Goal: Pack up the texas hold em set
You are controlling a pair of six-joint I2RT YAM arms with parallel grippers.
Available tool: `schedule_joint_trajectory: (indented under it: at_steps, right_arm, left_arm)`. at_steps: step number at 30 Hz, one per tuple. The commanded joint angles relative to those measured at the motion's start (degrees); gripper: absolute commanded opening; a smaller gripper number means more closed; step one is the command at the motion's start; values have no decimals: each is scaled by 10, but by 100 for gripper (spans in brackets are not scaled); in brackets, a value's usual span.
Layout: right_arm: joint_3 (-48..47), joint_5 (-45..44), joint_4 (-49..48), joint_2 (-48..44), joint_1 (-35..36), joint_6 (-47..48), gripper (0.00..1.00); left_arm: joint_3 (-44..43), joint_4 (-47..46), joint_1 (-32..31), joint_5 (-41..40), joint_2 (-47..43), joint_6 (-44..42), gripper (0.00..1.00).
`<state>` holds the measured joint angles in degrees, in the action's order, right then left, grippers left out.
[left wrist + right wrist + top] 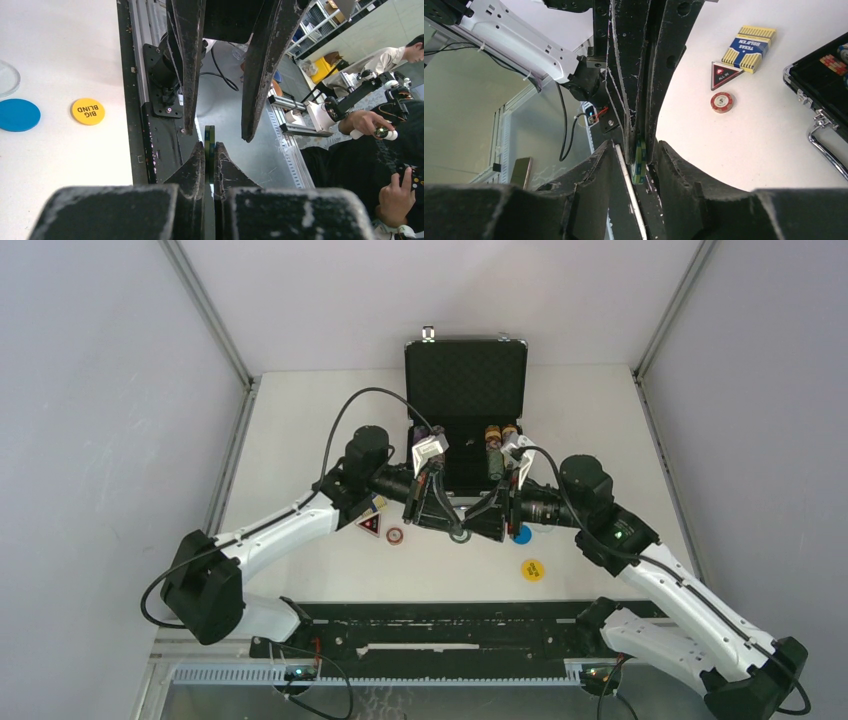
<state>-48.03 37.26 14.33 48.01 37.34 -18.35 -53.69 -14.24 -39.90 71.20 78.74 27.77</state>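
Note:
The black briefcase [466, 390] of the texas hold em set stands open at the back, with rows of chips [494, 436] inside. My left gripper [209, 150] is shut on a green poker chip [209, 134] held edge-on above the table, just in front of the briefcase. My right gripper [636, 150] is open, its fingers [187, 65] straddling the left fingertips and the green chip [640, 165]. On the table lie the yellow-blue card deck [749, 48], a red triangular token [725, 74], a red chip [722, 102], a blue round token [18, 114] and a yellow round token [87, 111].
Both grippers meet in front of the briefcase, left gripper [452, 528] and right gripper [472, 528]. The briefcase's silver handle [824, 145] faces the arms. A black rail [440, 625] runs along the table's near edge. Grey walls enclose the table.

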Motion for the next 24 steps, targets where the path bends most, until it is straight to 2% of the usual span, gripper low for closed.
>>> schedule_joint_trajectory:
  at_steps: [1,9,18,21,24]
  right_arm:
    - [1,30,-26,0,-4,3,45]
    - [6,30,-12,-5,-8,9,44]
    - [7,29,-14,-7,-16,6,26]
    - [7,37,-17,-2,-16,3,23]
    - [7,52,-17,3,-17,-2,24]
  left_arm:
    - [-49,-22,-3,19,-13,-13,0]
    - [-51,-15,-1,24,-21,-25,0]
    - [-53,32,0,23,-28,-65,0]
    - [-55,33,0,20,-27,-64,0]
    - [-57,33,2,14,-30,-65,0]
